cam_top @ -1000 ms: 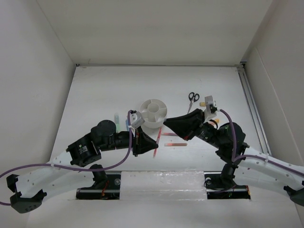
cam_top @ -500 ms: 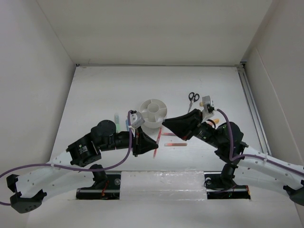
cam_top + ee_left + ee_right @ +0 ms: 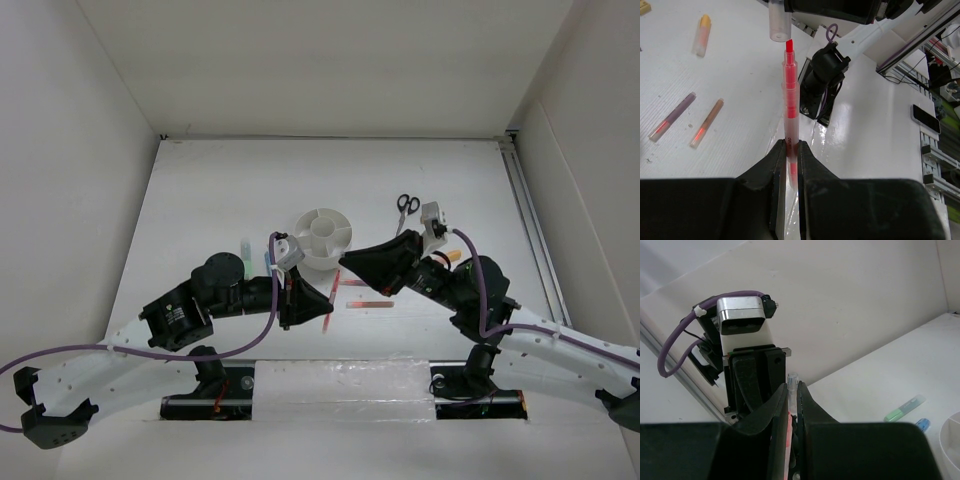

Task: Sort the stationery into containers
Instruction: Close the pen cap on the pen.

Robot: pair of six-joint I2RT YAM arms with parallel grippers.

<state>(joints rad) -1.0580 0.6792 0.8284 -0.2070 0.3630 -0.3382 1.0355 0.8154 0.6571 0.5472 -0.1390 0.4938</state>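
My left gripper (image 3: 790, 145) is shut on the lower barrel of an uncapped red pen (image 3: 790, 95), whose tip points away from the wrist. Just beyond that tip hangs a clear pen cap (image 3: 779, 20), open end toward the tip and a little to its left, not touching it. My right gripper (image 3: 793, 386) is shut on this cap (image 3: 792, 379). From above, the two grippers meet nose to nose, left gripper (image 3: 322, 305) and right gripper (image 3: 345, 262), just in front of the round white organizer (image 3: 325, 238). Black-handled scissors (image 3: 406, 205) lie to its right.
Two thin pens (image 3: 672, 116) (image 3: 706, 123) lie on the table below the grippers, with an orange-yellow marker (image 3: 702, 35) and a tan eraser (image 3: 644, 7) further off. A green marker (image 3: 905, 407) and a blue marker (image 3: 922, 424) lie left of the organizer.
My right arm has edged slightly left, bringing the cap closer to the pen tip. The left arm has stayed where it was.
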